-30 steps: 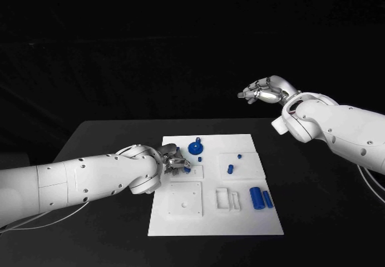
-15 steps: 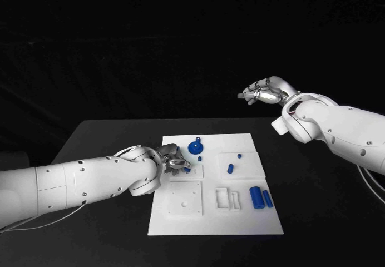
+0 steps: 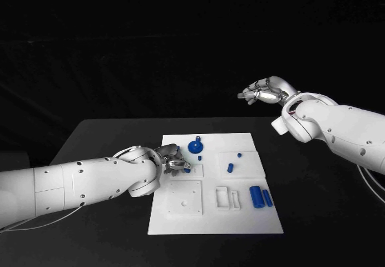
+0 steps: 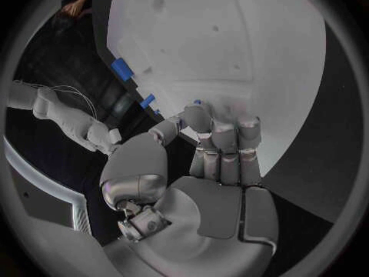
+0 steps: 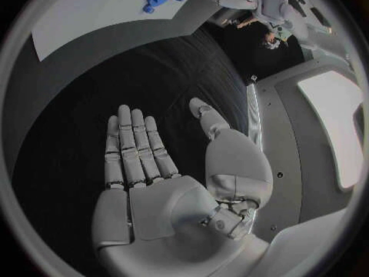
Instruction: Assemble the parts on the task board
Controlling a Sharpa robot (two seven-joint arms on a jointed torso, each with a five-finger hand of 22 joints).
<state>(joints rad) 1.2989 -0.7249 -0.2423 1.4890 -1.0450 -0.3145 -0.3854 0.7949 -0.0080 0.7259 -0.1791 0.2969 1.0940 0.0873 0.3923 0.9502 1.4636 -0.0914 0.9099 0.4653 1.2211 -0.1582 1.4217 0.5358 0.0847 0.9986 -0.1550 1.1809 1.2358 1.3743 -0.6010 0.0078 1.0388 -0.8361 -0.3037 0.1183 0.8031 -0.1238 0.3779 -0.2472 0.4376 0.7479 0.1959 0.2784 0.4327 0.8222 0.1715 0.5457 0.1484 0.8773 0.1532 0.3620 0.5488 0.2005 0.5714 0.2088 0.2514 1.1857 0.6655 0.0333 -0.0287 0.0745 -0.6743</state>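
Note:
The white task board (image 3: 241, 219) lies in the middle of the black table. My left hand (image 3: 172, 158) is low over the board's left side, fingers drawn together (image 4: 219, 148). A small blue part (image 3: 186, 170) shows at its fingertips (image 4: 197, 103), pinched between thumb and fingers. On the board lie a blue round disc with a stem (image 3: 196, 147), a short peg (image 3: 200, 158), another peg (image 3: 238, 156), a pill-shaped piece (image 3: 230, 167) and two blue cylinders (image 3: 257, 197) at the right edge. My right hand (image 3: 265, 90) is raised behind the board, flat and holding nothing (image 5: 162, 178).
White raised blocks with recesses stand on the board: a square plate (image 3: 184, 198) at the front left and a slotted block (image 3: 226, 199) beside it. Black table (image 3: 104, 139) surrounds the board on all sides.
My left arm has edged slightly to the left; its hand stays at the same spot on the board. The right hand has not moved.

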